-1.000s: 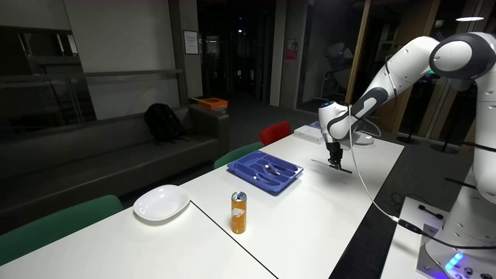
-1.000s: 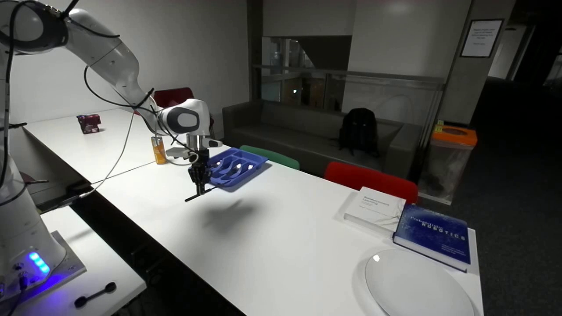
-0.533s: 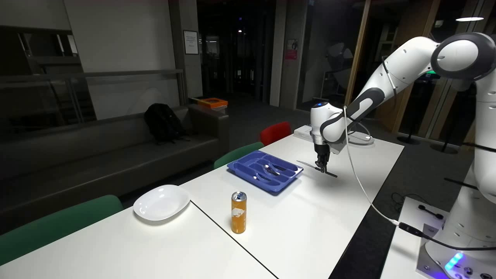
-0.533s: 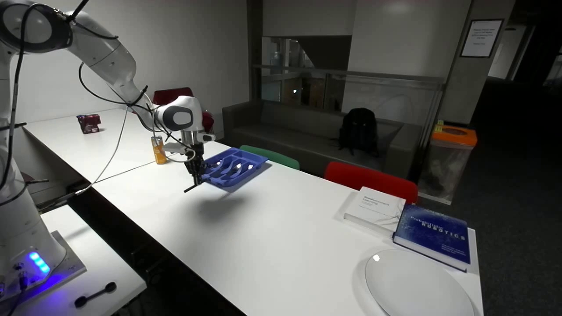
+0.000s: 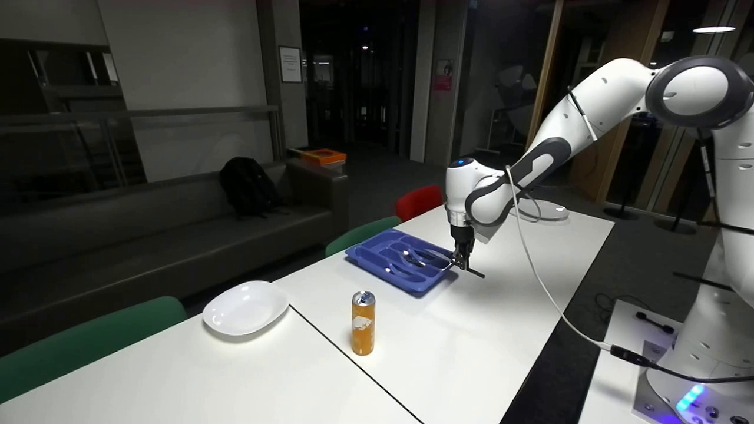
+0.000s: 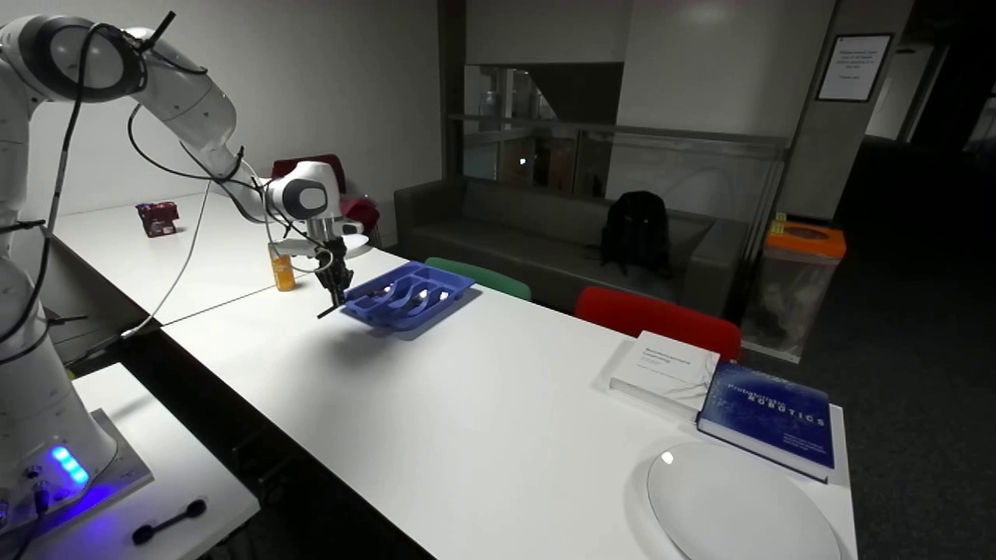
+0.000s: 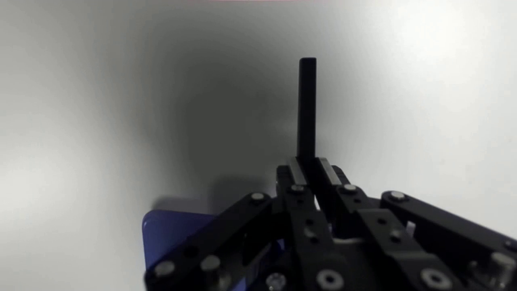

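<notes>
Knife (image 7: 307, 107) pinched in my gripper (image 7: 313, 171), I should move slowly and keep its blade (image 5: 439, 255) from knocking against the blue tray (image 5: 383, 276).

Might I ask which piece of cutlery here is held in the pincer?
The black-handled knife, gripped in mid-air by the pincer; the other visible pieces lie in the blue tray.

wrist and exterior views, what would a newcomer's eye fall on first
Probably the white robot arm, its end effector gripping a black-handled utensil by the blue cutlery tray. The orange can might catch the eye next, upright on the white table and nearer the camera than the tray in an exterior view. Across the table, a red chair and an orange-topped bin stand out in the dim light.
</notes>
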